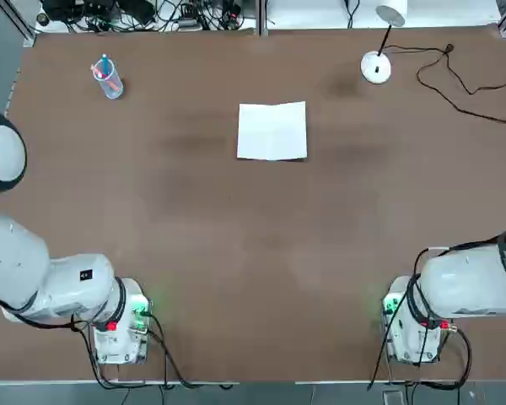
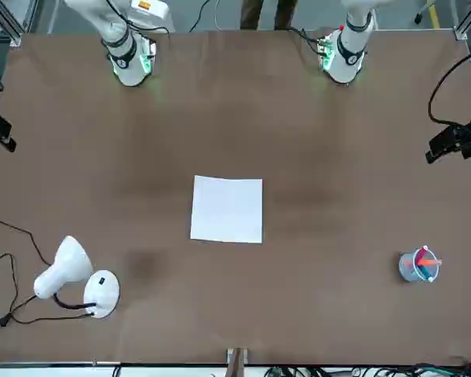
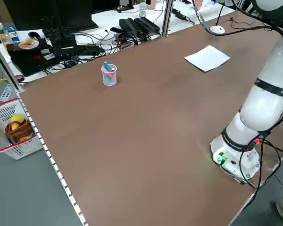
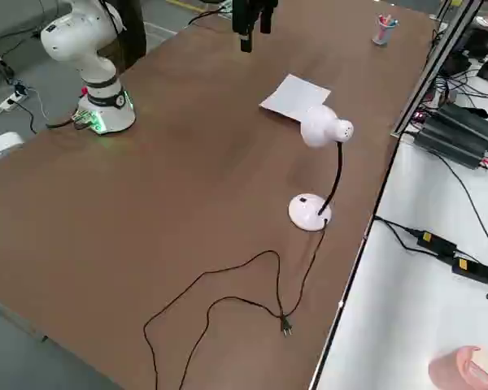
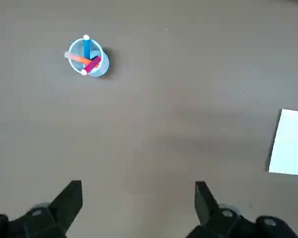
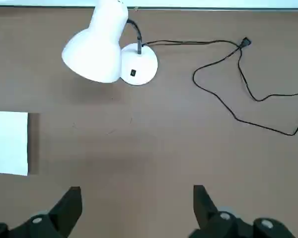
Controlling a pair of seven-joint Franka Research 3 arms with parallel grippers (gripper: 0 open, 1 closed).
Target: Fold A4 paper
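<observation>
1 blank A4 paper (image 1: 272,132), no writing

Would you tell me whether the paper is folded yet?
Cannot tell; the A4 paper lies flat, looks nearly square, and shows only a faint centre crease.

No text or label can be read.

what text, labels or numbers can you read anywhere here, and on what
No readable text anywhere.
Paper: blank white, no print.
Left arm: a small dark mark, too small to read.
Lamp base: a small dark patch, likely a switch, nothing legible.
Cup of pens: no label visible.
</observation>
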